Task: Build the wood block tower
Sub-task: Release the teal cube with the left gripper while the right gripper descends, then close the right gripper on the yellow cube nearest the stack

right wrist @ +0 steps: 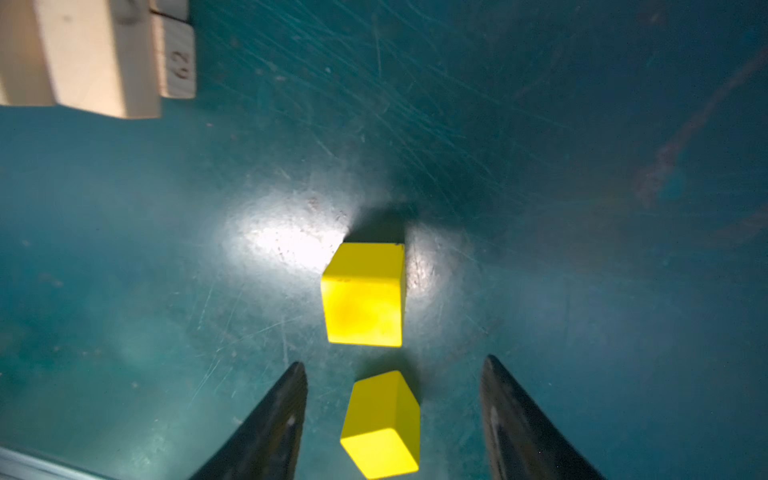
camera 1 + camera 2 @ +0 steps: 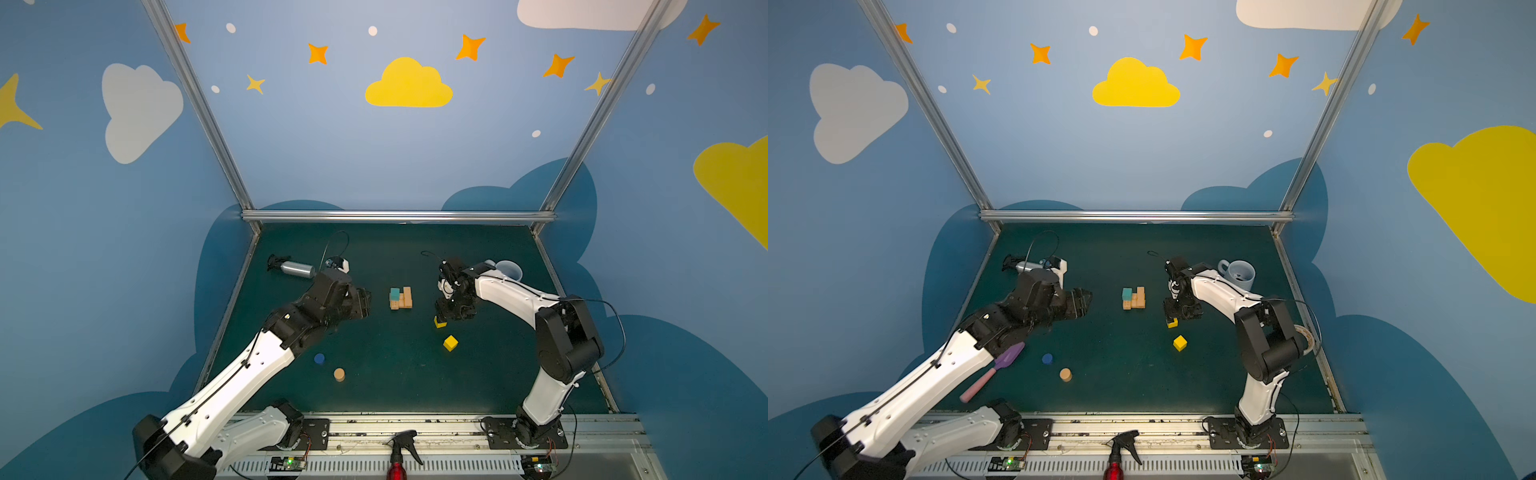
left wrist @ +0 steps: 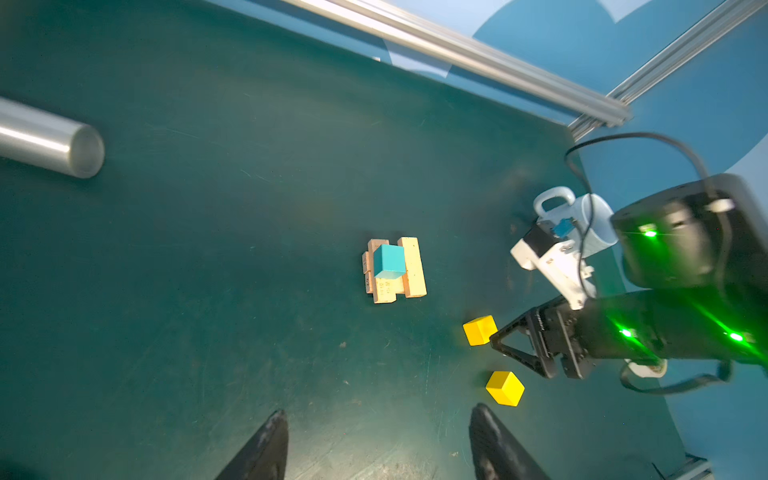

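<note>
The tower (image 2: 401, 297) is a low stack of tan planks (image 3: 411, 266) with a teal cube (image 3: 388, 261) on top, mid-table in both top views. My right gripper (image 2: 443, 314) hangs over a yellow cube (image 2: 439, 322); a second yellow cube (image 2: 450, 343) lies just in front. In the right wrist view the gripper (image 1: 394, 363) is open, and one yellow cube (image 1: 384, 424) sits between the fingers, touching neither. My left gripper (image 2: 365, 303) hovers left of the tower, open and empty (image 3: 379, 411). A blue cylinder (image 2: 319, 358) and a tan cylinder (image 2: 339, 374) stand front left.
A silver spray bottle (image 2: 297, 269) lies at the back left. A pale grey mug (image 2: 1239, 272) stands back right behind the right arm. A purple and pink trowel (image 2: 994, 372) lies under the left arm. A red spray bottle (image 2: 399, 457) sits on the front rail.
</note>
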Controlling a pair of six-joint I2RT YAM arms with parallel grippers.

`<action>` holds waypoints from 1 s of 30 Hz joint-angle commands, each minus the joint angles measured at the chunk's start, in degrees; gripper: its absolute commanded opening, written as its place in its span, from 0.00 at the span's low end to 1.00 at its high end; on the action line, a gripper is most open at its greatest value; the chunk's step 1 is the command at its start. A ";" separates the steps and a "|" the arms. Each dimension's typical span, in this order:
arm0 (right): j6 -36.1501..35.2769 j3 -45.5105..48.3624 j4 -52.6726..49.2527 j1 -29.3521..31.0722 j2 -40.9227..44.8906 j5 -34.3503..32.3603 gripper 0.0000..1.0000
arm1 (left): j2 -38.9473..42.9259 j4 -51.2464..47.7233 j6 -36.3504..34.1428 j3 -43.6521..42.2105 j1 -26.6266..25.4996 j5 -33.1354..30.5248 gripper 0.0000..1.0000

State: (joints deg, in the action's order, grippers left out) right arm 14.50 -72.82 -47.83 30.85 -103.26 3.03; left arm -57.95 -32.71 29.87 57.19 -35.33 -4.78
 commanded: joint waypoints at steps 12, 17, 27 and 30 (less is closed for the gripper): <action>0.66 -3.74 -0.51 2.20 -4.67 -1.70 0.52 | 7.93 1.07 2.08 -2.16 0.62 -3.49 0.70; 1.06 -3.63 -0.69 2.42 -4.75 -2.05 0.45 | 8.77 0.76 2.30 -2.48 0.72 -3.66 0.71; 2.02 -2.68 -0.07 2.66 -5.19 -1.97 0.37 | 10.05 0.63 2.38 -2.78 0.70 -3.75 0.72; 2.15 -2.51 0.16 2.81 -5.02 -1.97 0.37 | 10.23 0.43 2.52 -2.76 0.70 -3.65 0.71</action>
State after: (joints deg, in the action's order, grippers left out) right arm 16.10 -75.33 -47.55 33.30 -107.59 1.48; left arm -48.31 -31.99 32.03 54.63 -34.87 -7.92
